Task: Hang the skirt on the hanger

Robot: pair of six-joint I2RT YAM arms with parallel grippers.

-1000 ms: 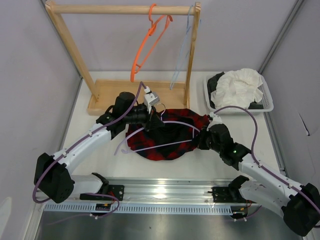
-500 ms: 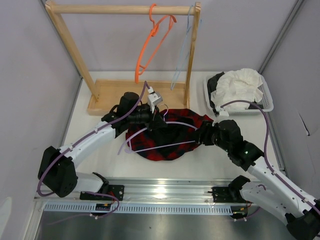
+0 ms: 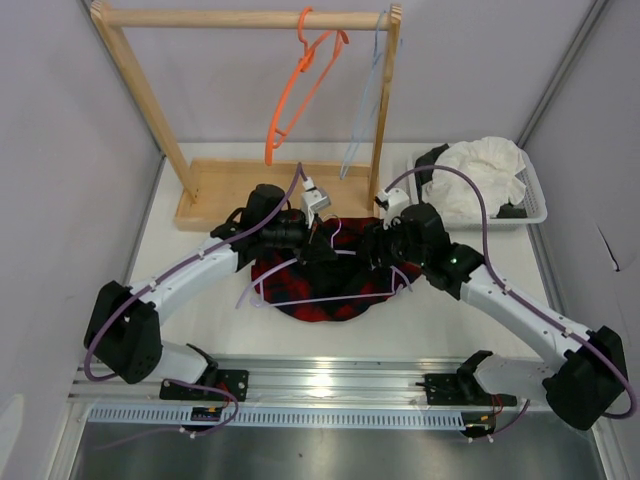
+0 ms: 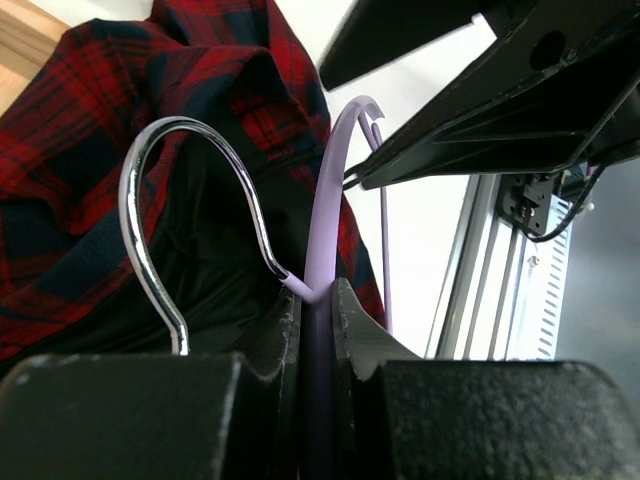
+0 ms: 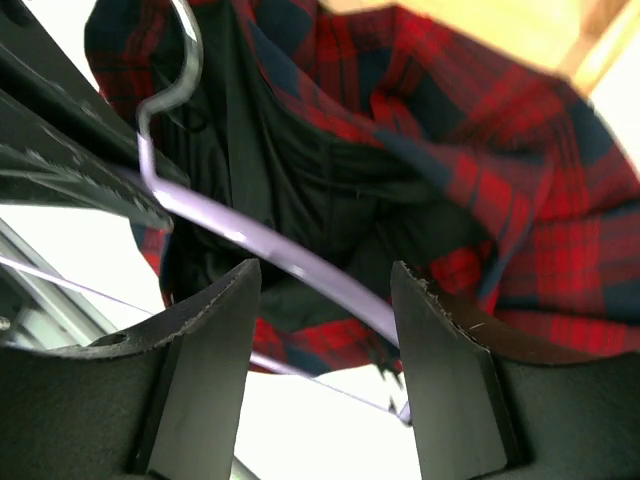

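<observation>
While the left gripper [image 4: 315, 308] stands pinched tight on the neck of the lavender hanger [image 4: 317, 250], we see the silver hook [image 4: 127, 205] springing off just above its fingers and curling away to one side. Ahead of this gripper the lavender frame arcs upward. The red and black plaid skirt [image 4: 110, 100] lies below and beyond it, with its dark lining showing right under the hook.

From above, the skirt sits crumpled on the counter [image 3: 400, 335] under both grippers. The hanger's thin lower bar runs across it on the near side of the left gripper.

The right gripper [image 5: 322, 272] faces the left one from close by, and its two fingers [image 5: 205, 380] are spread wide. One lavender arm of the hanger passes slantwise between them. We cannot tell that it touches either finger, and nothing is clamped there. Past its fingertips the skirt gapes open, black lining in the middle and plaid folds to the far side.

Beyond both grippers stands a wooden rack [image 3: 250, 18], with an orange hanger [image 3: 304, 35] and a pale blue hanger [image 3: 360, 115] hung on its rail. Off to the outer side of the right gripper, a white basket [image 3: 535, 198] holds a bunched white garment [image 3: 480, 172].
</observation>
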